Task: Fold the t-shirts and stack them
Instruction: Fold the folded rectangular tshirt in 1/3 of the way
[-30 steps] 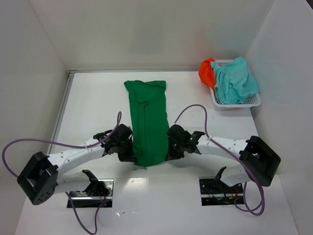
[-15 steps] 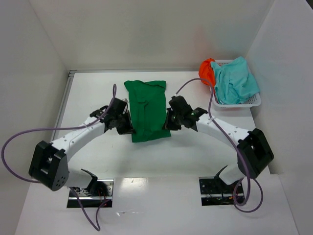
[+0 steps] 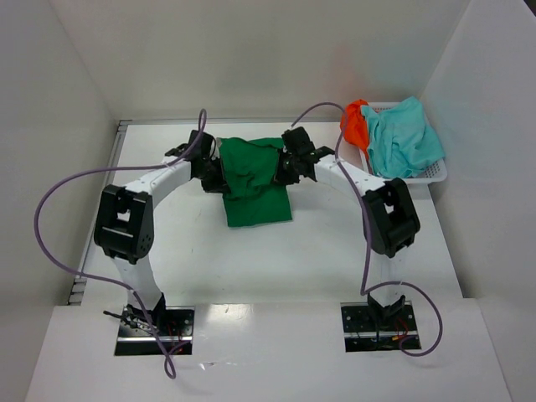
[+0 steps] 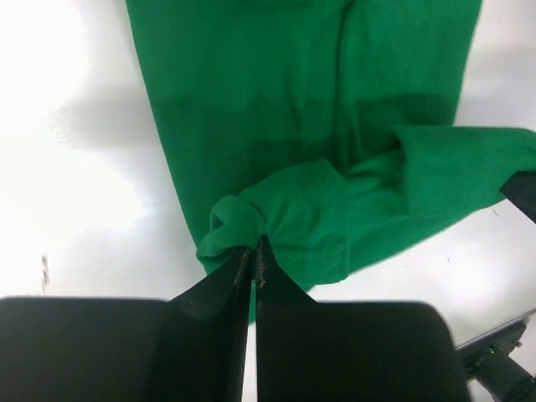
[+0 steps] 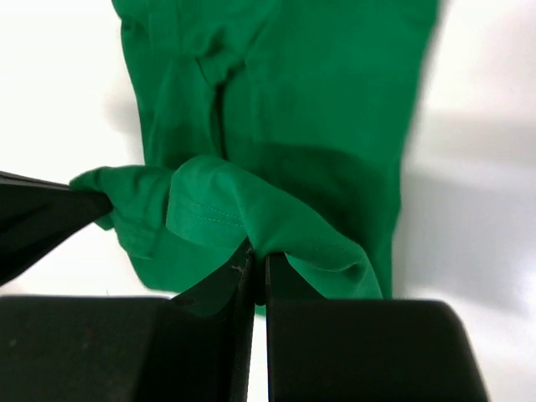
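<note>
Dark green t-shirt (image 3: 260, 205): light, limp, likely to sag between holds; left gripper (image 4: 254, 251) and right gripper (image 5: 258, 266) each pinch a bunched hem edge, fingers pressed together.

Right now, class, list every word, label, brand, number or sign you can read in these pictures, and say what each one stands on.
No readable text in any view.
The dark green cloth t-shirt: plain, no print or tag showing.
The light teal t-shirt and the bright orange t-shirt in the white plastic mesh basket: plain, no lettering.
The metal base plates: any marking is too small to tell.
</note>
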Available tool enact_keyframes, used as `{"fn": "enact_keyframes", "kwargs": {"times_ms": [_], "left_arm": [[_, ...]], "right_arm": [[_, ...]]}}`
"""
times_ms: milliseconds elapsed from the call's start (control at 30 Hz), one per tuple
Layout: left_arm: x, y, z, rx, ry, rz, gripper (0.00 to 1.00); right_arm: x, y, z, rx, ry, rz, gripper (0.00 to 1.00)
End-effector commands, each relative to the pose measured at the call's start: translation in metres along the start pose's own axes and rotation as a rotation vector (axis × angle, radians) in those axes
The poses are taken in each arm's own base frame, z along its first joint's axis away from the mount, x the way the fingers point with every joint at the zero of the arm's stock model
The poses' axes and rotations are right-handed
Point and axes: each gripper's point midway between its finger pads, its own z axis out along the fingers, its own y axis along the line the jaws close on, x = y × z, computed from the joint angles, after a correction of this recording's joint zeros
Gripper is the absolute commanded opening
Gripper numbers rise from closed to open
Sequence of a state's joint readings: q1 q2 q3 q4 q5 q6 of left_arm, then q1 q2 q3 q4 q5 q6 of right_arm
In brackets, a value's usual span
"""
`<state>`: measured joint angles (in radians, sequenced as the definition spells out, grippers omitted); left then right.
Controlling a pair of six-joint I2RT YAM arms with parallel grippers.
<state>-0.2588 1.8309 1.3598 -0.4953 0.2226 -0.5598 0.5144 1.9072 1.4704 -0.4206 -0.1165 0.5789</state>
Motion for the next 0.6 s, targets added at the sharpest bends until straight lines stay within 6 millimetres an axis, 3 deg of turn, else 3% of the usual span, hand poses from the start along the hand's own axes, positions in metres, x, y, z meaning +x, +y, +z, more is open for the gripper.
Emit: {"fn": "enact_keyframes", "kwargs": {"times_ms": [0,67,100,400,567], "left_arm": [[-0.011,-0.001,0.01,0.041,0.017,0.046,0.08],[-0.017,0.003,0.014,0.037,0.013,0.046,0.22],[-0.02,0.008,0.019,0.029,0.017,0.035,0.24],[-0.052,0.018,0.037,0.04,-0.015,0.027,0.24],[-0.06,0.01,0.043,0.085,-0.007,0.053,0.32]], "right_arm": [[-0.02,0.017,0.015,-0.053,-0.023,-0.052,0.05],[-0.015,0.011,0.032,-0.036,0.002,-0.057,0.08],[-0.019,0.013,0.035,-0.037,0.001,-0.058,0.08],[-0.038,-0.009,0.063,0.001,0.007,-0.062,0.09],[-0.044,-0.013,0.063,0.006,0.001,-0.054,0.22]]}}
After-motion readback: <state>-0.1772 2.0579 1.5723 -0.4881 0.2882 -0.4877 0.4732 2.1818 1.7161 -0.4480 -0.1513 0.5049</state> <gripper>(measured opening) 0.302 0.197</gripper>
